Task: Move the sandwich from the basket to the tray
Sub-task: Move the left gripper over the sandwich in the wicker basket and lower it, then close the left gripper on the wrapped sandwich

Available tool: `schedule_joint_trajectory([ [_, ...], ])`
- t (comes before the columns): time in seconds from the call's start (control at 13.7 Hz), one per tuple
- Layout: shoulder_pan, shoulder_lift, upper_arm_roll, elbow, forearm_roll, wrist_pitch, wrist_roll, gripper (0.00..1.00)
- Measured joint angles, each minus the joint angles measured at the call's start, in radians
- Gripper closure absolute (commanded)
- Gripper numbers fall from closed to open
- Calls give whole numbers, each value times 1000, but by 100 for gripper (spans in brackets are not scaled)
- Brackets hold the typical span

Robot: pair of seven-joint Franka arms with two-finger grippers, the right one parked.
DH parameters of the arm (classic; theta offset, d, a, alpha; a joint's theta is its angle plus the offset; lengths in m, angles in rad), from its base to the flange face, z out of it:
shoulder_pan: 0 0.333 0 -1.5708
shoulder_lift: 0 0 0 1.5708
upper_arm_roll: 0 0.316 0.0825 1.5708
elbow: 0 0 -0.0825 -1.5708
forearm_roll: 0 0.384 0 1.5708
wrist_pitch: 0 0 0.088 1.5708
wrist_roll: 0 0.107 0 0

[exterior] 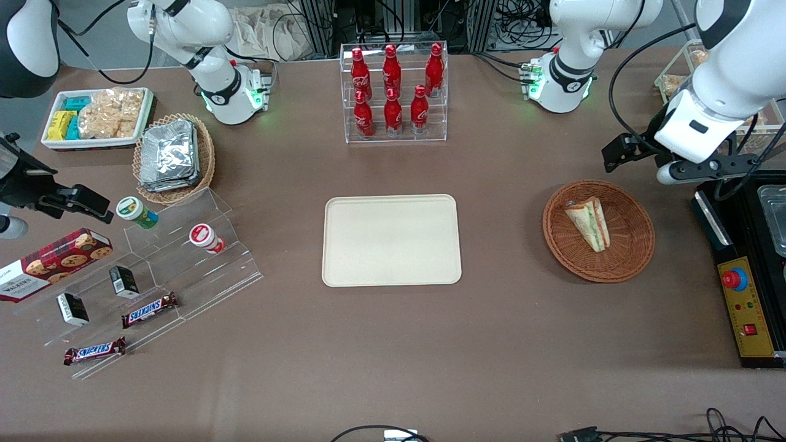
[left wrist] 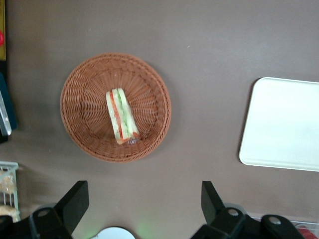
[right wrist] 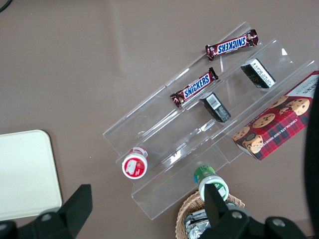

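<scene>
The sandwich (exterior: 588, 223) (left wrist: 121, 117), a wrapped white-bread wedge with green and orange-red layers, lies in the round reddish-brown basket (exterior: 632, 255) (left wrist: 82, 89). The cream-beige tray (exterior: 391, 240) (left wrist: 284, 124) lies flat on the table's middle, beside the basket and bare. My left gripper (exterior: 681, 169) (left wrist: 144, 191) hangs high above the table, a little farther from the front camera than the basket and toward the working arm's end. Its black fingers (left wrist: 75, 199) stand wide apart and open, with only brown tabletop between them.
A black control box (exterior: 746, 313) with a red button sits close beside the basket at the working arm's end. A clear rack of red bottles (exterior: 393, 92) stands farther from the front camera than the tray. Snack shelves (exterior: 153, 270) and a foil-packet basket (exterior: 172, 156) lie toward the parked arm's end.
</scene>
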Motion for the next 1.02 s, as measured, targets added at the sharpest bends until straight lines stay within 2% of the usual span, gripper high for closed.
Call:
schedule_joint_trajectory([
  [0.29,15,4,19,-162,54,128,-88,0],
  [0.66,75,20,22,-442,75,461,-147,0],
  [1.02,77,87,22,-575,76,701,-218,0],
])
